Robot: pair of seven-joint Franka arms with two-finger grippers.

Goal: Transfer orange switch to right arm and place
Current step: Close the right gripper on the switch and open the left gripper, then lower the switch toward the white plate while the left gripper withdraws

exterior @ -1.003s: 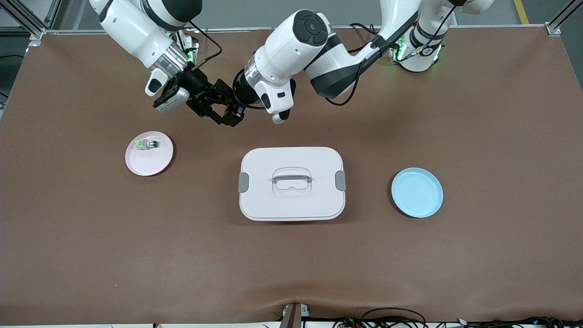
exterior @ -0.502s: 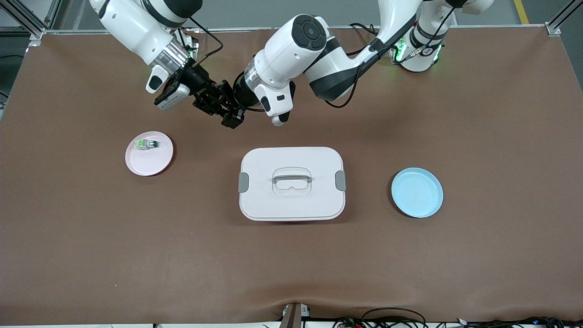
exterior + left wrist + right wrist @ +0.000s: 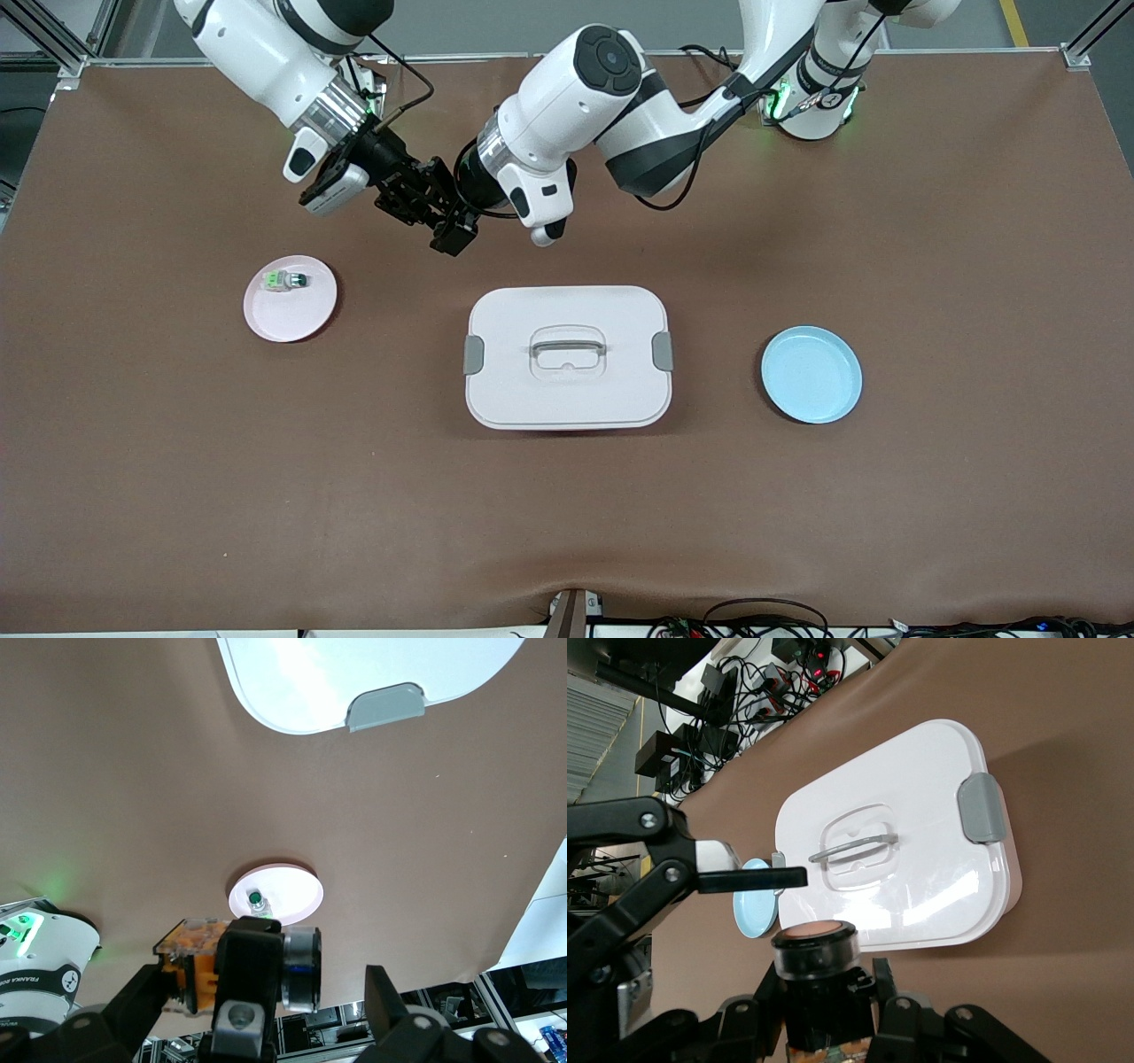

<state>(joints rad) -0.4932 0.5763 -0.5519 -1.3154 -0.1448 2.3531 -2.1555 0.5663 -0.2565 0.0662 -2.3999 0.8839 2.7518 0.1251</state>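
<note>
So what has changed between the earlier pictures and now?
The handover happened over the bare table. The right hand closed on the orange switch and holds it now. The left hand then opened and let it go; its fingers stand apart around the switch. Both arms barely moved. The white lidded box, the pink plate with the white-and-green switch, and the blue plate stayed in place.

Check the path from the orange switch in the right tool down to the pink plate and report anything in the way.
Nothing visible blocks it. The right tool is shut on the orange switch over bare table; the left tool, open, sits right beside it. The pink plate already holds a white-and-green switch on the part farther from the camera.
</note>
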